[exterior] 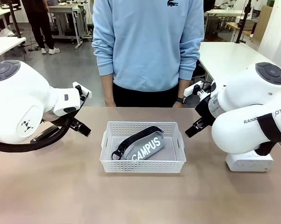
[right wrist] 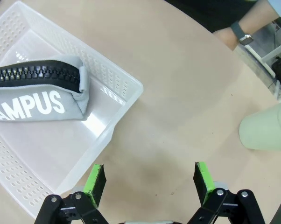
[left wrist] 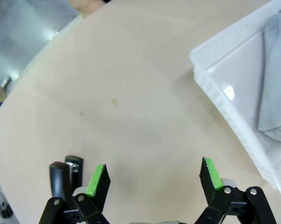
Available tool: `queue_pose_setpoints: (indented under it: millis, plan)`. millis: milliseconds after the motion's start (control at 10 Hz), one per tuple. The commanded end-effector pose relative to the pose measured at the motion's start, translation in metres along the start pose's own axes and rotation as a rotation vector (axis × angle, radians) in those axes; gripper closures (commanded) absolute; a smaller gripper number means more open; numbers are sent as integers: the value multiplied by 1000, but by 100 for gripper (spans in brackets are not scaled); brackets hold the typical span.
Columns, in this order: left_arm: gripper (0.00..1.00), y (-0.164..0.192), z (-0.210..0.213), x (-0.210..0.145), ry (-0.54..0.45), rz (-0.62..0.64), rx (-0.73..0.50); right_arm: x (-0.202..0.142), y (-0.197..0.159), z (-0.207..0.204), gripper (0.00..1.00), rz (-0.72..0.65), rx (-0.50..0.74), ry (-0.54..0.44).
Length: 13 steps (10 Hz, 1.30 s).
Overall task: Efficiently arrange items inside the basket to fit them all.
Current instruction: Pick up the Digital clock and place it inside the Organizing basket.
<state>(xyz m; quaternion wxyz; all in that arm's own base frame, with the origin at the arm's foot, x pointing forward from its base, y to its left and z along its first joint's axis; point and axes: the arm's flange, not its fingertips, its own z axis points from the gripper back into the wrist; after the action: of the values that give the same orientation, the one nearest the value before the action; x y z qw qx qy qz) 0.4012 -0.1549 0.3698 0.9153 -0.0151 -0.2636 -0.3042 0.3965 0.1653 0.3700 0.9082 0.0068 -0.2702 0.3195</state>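
The white perforated basket (exterior: 143, 166) sits mid-table with the grey "CAMPUS" pouch (exterior: 143, 145) lying slantwise inside it, zipper up. My left gripper (exterior: 82, 127) hovers left of the basket, open and with nothing in it. In the left wrist view its green pads (left wrist: 99, 176) stand wide over bare table, the basket (left wrist: 215, 88) and pouch (left wrist: 276, 93) at the right edge. My right gripper (exterior: 196, 126) hovers right of the basket, also open. From the right wrist, that gripper (right wrist: 150, 178) sits beside the basket's corner (right wrist: 124, 84) and the pouch (right wrist: 38, 100). A pale green cup (right wrist: 266, 128) stands on the table farther off.
A person in a light blue sweater (exterior: 147, 44) stands at the table's far edge, hands low near the tabletop; a wrist with a black watch (right wrist: 240, 31) is in the right wrist view. A small white box (exterior: 249, 162) stands on the table at right.
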Motion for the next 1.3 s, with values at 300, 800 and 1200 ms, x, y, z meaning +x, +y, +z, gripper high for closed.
queue_pose_setpoints:
  millis: [300,800,1200]
  plan:
    - [0,-4,50,-29,93,-154,-251,-22,-9,67,0,-23,118,130]
    - [0,50,176,-118,-259,-256,-291,-113,-96,202,0,-68,194,-155]
    - [0,140,213,-212,-506,103,-346,-198,-157,257,0,-364,258,-410]
